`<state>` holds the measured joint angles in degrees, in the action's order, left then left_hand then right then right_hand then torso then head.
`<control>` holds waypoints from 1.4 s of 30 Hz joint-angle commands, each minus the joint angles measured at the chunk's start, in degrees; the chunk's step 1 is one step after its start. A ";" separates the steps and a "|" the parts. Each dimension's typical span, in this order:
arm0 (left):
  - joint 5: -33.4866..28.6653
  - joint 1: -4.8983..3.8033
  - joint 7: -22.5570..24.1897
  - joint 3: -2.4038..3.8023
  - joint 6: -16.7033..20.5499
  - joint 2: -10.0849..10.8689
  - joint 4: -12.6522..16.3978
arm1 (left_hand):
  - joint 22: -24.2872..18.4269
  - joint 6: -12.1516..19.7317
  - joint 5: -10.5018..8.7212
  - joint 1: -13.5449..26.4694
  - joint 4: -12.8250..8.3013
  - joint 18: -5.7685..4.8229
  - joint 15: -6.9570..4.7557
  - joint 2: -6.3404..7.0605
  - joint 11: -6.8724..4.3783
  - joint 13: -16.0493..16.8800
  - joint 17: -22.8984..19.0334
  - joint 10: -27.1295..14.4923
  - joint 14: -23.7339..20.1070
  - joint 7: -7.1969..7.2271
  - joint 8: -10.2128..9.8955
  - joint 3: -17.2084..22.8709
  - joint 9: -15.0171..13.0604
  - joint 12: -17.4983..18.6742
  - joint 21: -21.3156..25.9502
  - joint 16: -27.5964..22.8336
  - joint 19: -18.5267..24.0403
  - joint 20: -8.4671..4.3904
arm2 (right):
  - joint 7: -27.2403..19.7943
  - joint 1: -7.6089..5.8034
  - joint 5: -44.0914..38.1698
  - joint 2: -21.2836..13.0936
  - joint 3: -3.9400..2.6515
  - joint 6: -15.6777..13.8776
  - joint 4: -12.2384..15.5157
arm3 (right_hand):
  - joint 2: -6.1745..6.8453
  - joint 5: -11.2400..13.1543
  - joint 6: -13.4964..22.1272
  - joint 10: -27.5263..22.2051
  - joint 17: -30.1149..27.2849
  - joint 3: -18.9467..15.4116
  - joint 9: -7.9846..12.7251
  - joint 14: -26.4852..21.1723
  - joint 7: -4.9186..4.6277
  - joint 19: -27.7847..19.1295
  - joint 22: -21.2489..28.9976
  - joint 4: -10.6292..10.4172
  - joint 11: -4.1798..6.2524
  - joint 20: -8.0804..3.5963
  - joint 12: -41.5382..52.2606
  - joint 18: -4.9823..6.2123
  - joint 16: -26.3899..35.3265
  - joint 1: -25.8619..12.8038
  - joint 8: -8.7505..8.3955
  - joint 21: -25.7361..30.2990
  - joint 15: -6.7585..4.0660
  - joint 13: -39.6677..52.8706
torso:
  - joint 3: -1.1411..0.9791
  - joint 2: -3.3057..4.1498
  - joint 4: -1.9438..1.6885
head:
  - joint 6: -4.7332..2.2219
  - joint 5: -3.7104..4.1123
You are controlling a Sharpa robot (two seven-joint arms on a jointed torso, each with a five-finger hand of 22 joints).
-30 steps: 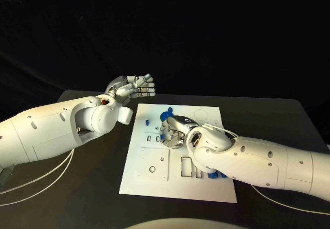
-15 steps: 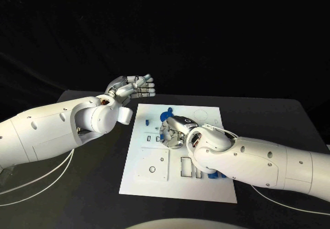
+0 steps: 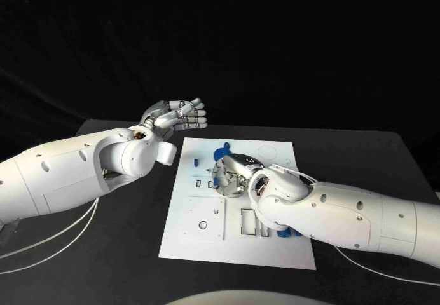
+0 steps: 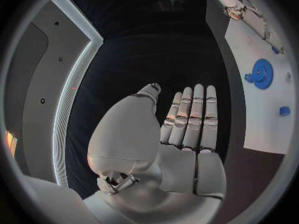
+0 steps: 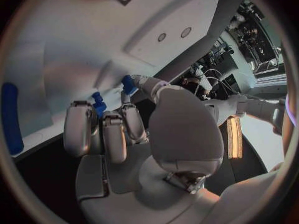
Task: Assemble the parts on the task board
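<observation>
The white task board (image 3: 206, 236) lies in the middle of the black table. A blue gear (image 3: 222, 151) sits near its far edge, and the left wrist view shows the gear (image 4: 261, 73) too. My right hand (image 3: 231, 176) is down on the board's middle with its fingers curled. In the right wrist view its fingertips (image 5: 138, 82) pinch a small blue part (image 5: 129, 84) against the board (image 5: 93, 35), with a second blue bit (image 5: 97, 102) beside the fingers. My left hand (image 3: 174, 115) is raised off the board's far left corner, fingers straight and holding nothing (image 4: 187, 119).
More blue parts (image 3: 287, 233) lie near the board's right edge, half hidden by my right forearm. A long blue piece (image 5: 11, 117) lies on the board. A small blue piece (image 3: 194, 161) sits near the left edge. White cables (image 3: 55, 244) trail under my left arm.
</observation>
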<state>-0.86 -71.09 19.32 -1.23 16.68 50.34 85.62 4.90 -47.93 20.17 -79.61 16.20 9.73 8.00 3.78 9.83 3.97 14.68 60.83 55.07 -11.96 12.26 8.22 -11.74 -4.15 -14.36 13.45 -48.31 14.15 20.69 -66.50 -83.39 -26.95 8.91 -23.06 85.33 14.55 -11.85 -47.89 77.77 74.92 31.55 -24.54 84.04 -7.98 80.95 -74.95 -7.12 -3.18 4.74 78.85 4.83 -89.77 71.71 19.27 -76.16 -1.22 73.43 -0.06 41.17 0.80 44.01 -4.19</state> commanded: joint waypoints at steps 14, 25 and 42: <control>2.59 0.00 -1.02 0.03 -0.84 -0.09 -0.41 | -0.06 0.16 -0.08 -0.05 -0.24 0.59 0.11 -0.51 0.25 0.07 0.17 0.16 -0.29 -0.36 -0.25 -0.33 0.06 0.36 0.22 -0.20 0.12 0.16 | -3.80 -0.10 1.05 -2.72 -0.13 -6.99 3.20 | -0.60 -1.61 5.52 -1.33 15.08 -6.88 1.97 5.96 -1.24 -0.03 -1.03 -0.64 -1.26 1.48 -0.84 -0.68 -0.23 1.01 -2.53 0.79 1.50 -0.85 | -0.04 -0.16 0.03 | 0.03 -0.07; 21.60 -0.08 -19.64 0.06 -6.61 1.06 0.22 | 5.71 -3.57 0.01 2.66 0.34 0.57 -7.78 0.44 -5.95 5.17 15.04 10.86 23.07 4.24 8.22 -2.31 -6.91 -8.05 -12.31 22.64 -18.10 -7.30 | -15.54 -4.83 22.68 -13.41 -0.83 -6.09 10.76 | -1.82 -2.75 2.40 -1.88 15.08 -6.43 1.28 5.96 -0.70 -1.26 0.59 -1.34 -0.80 1.30 -1.11 -0.13 -0.23 1.88 0.48 2.88 1.15 -1.31 | -0.08 -1.11 0.52 | 0.02 -0.51; 47.18 -0.81 -46.90 0.08 -21.83 -1.56 1.42 | 60.97 -1.69 -2.97 14.23 0.69 -5.07 -13.01 -2.86 -11.84 64.93 75.32 20.19 34.93 9.81 26.99 -5.02 -27.30 -69.92 -61.64 76.55 -29.78 -12.67 | -16.85 -10.40 29.99 -24.55 -1.00 -5.50 12.15 | -1.75 -4.50 1.80 -1.37 15.08 -5.89 0.72 5.96 -0.44 -0.92 0.13 -1.58 -0.54 1.08 -0.72 -0.27 -0.23 1.68 1.65 2.56 0.92 -0.81 | -0.86 -2.52 0.94 | 1.08 -1.52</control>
<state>38.95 -71.78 -19.62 -1.18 -0.32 49.16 86.91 65.48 -49.56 17.44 -65.70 16.82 5.25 -4.54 0.91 -1.94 68.73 74.95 80.81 83.98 -2.33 39.05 3.46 -38.87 -73.92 -75.73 89.80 -77.87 1.45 4.75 -76.86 -55.33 -51.41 7.89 -29.20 97.67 12.96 -16.19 -45.74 76.14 74.91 25.31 -23.76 84.03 -8.51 80.00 -74.78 -8.63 -3.99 6.05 78.04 4.83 -89.77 73.30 20.83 -73.49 0.00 72.57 -0.69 38.84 1.76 44.98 -5.60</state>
